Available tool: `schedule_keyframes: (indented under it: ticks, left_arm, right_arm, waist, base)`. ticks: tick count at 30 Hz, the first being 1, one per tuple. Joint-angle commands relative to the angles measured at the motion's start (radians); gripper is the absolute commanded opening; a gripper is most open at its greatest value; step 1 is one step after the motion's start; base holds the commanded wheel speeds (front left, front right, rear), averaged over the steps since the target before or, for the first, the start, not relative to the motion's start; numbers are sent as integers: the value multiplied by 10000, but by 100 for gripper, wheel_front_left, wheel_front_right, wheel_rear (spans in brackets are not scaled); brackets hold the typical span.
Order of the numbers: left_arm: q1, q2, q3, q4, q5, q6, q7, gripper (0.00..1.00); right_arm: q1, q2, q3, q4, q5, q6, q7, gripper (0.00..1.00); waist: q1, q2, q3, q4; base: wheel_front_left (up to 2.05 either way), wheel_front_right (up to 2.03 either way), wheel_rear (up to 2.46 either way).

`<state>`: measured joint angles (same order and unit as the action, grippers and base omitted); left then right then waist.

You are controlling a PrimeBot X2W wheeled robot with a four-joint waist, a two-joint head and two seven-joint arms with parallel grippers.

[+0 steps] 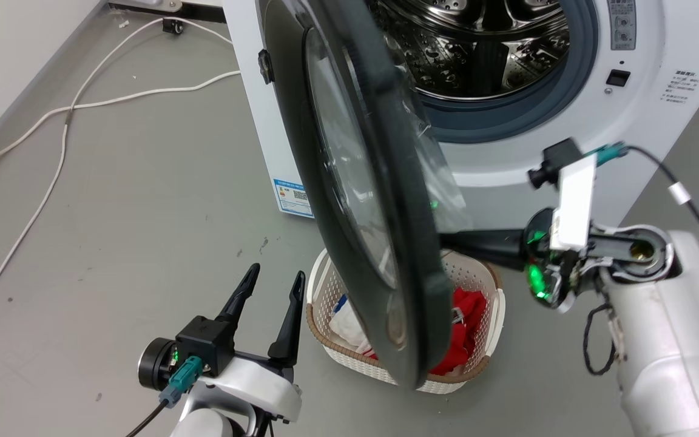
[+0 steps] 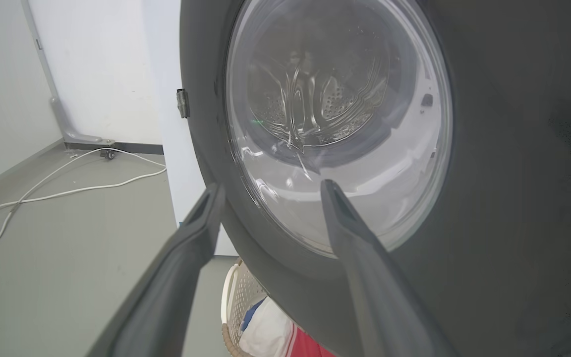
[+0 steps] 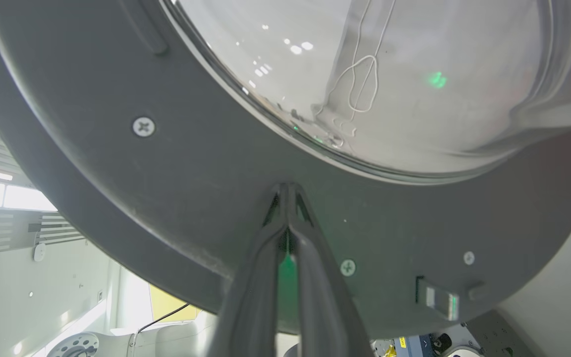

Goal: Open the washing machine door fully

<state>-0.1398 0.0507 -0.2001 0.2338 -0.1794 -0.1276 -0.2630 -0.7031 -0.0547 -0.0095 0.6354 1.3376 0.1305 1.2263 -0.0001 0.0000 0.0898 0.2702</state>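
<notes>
Half of the swing looks done. The washing machine (image 1: 568,152) stands with its drum (image 1: 477,54) exposed. The door (image 1: 361,200) stands out from the machine's left front edge, roughly square to the front. Its free edge is nearest the robot and crosses the basket (image 1: 498,285) in the head view.

Step in hand, as judged: push the door round toward the robot's left until it reaches its stop.

1. Right gripper (image 3: 288,191): fingers pressed together, gripping nothing, tips set against the door's dark inner rim just below the glass bowl. Keep the tips on the rim, never on the glass. Push square to the face and follow the arc about the hinge side, so that the tips do not slide toward the free edge.
2. Left gripper (image 1: 276,273): fingers spread, empty, close to the outer face; contact cannot be told. It lies in the door's path. Draw it back ahead of the door, or use it only to check the swing.

Orientation: the door stands upright and shows nearly edge-on in the head view. The glossy outer face points to the robot's left, and the inner face with its bowl points to the robot's right. A round disc has no true long axis; its plane runs from the machine out toward the robot
</notes>
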Motion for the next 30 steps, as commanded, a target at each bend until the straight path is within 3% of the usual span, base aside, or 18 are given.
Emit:
schedule_keyframes:
  ticks: [1, 10, 17, 28, 29, 30]
  left_arm:
    - [80, -4, 8, 4, -22, 35, -27, 100]
    - [26, -3, 27, -56, -58, 60, -27, 100]
    - [136, 7, 108, -36, -49, 96, -27, 100]
    - [428, 147, 256, 123, -86, 138, -27, 100]
    - [506, 168, 303, 161, -93, 143, -27, 100]
    - [548, 184, 329, 188, -97, 159, -27, 100]
  right_arm:
    - [262, 68, 245, -126, 209, 5, -79, 0]
    - [922, 64, 1307, -861, 1045, 5, -1365, 0]
    - [1917, 48, 805, -1976, 982, 5, -3136, 0]
    - [4771, 30, -568, -3647, 874, 5, -4864, 0]
    - [5230, 29, -780, -3908, 614, 5, -5319, 17]
    - [5480, 36, -834, -4046, 569, 5, -5507, 45]
  waist:
    - [1, 0, -13, 1]
    - [1, 0, 22, -118]
    - [1, 0, -89, -476]
    - [1, 0, -533, -1287]
    - [1, 0, -627, -1406]
    - [1, 0, -675, -1463]
  base:
    - [0, 0, 0]
    - [0, 0, 0]
    - [0, 0, 0]
    - [0, 0, 0]
    - [0, 0, 0]
    - [0, 0, 0]
